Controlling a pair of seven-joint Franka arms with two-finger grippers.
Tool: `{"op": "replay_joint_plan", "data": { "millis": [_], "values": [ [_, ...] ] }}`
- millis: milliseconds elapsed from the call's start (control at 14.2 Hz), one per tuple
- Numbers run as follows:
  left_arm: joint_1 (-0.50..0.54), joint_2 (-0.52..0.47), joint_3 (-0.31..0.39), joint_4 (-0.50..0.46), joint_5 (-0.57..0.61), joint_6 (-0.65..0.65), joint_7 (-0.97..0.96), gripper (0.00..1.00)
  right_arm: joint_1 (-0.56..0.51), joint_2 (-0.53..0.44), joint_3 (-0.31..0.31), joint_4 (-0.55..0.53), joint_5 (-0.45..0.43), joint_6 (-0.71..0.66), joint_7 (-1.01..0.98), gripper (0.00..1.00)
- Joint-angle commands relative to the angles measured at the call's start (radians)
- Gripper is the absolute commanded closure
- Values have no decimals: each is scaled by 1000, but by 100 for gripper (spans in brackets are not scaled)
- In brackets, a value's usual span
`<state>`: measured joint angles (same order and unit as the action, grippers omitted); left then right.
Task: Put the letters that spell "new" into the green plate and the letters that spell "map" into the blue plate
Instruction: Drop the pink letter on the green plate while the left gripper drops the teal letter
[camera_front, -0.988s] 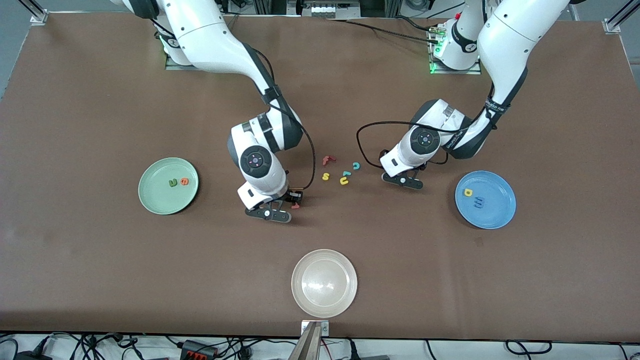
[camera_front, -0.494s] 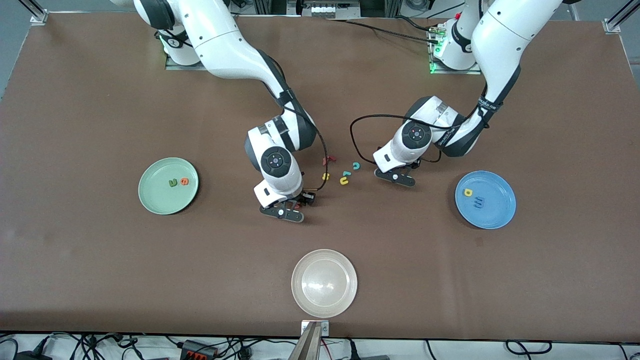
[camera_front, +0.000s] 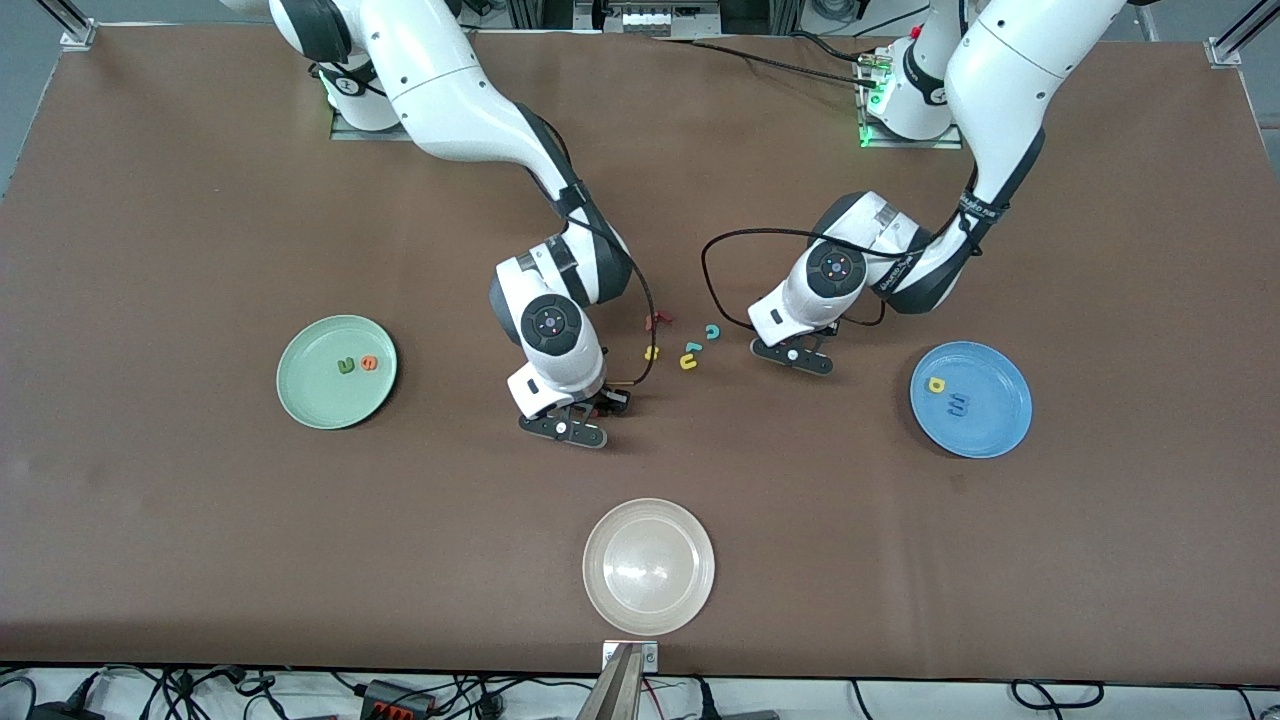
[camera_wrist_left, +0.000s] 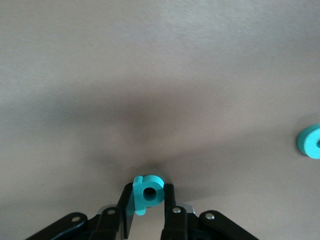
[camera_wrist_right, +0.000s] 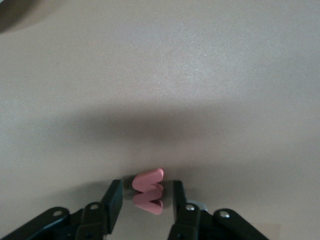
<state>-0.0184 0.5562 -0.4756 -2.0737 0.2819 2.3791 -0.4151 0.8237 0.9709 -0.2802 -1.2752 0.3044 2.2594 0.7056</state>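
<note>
Five loose letters — red f (camera_front: 655, 320), yellow s (camera_front: 651, 352), yellow u (camera_front: 688, 362), teal c (camera_front: 713, 331), another small teal one — lie mid-worktop (camera_front: 200, 200) between the grippers. Beside them, the left gripper (camera_wrist_left: 149, 207) has its jaws clenched on the teal a (camera_wrist_left: 146, 193); the right gripper (camera_wrist_right: 145, 202) straddles the salmon w (camera_wrist_right: 148, 192), jaws not quite touching it. Green plate (camera_front: 300, 400) holds n (camera_front: 346, 366) and e (camera_front: 369, 364); blue plate (camera_front: 990, 430) holds p (camera_front: 937, 384) and m (camera_front: 959, 404). A beige plate (camera_front: 648, 566) sits nearest the camera.

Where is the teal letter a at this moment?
The teal a stands pinched between the left gripper's fingers, low at the table between the loose letter cluster and the blue plate; the left wrist view shows it clearly.
</note>
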Motion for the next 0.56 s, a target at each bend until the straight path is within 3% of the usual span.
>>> {"op": "replay_joint_plan", "data": {
  "millis": [0, 141, 282, 353, 494],
  "values": [
    [72, -24, -6, 1, 33, 0, 27, 81, 2, 26, -5, 31, 12, 5, 6, 64],
    [141, -62, -6, 20, 33, -21, 108, 81, 2, 29, -5, 31, 12, 11, 6, 65],
    [211, -67, -9, 119, 33, -186, 212, 81, -1, 28, -5, 31, 13, 6, 5, 92],
    [222, -64, -6, 185, 31, -295, 263, 81, -3, 19, -8, 31, 15, 0, 3, 100],
    [277, -53, -5, 276, 31, -418, 362, 80, -27, -29, -16, 30, 10, -71, -8, 100]
  ]
}}
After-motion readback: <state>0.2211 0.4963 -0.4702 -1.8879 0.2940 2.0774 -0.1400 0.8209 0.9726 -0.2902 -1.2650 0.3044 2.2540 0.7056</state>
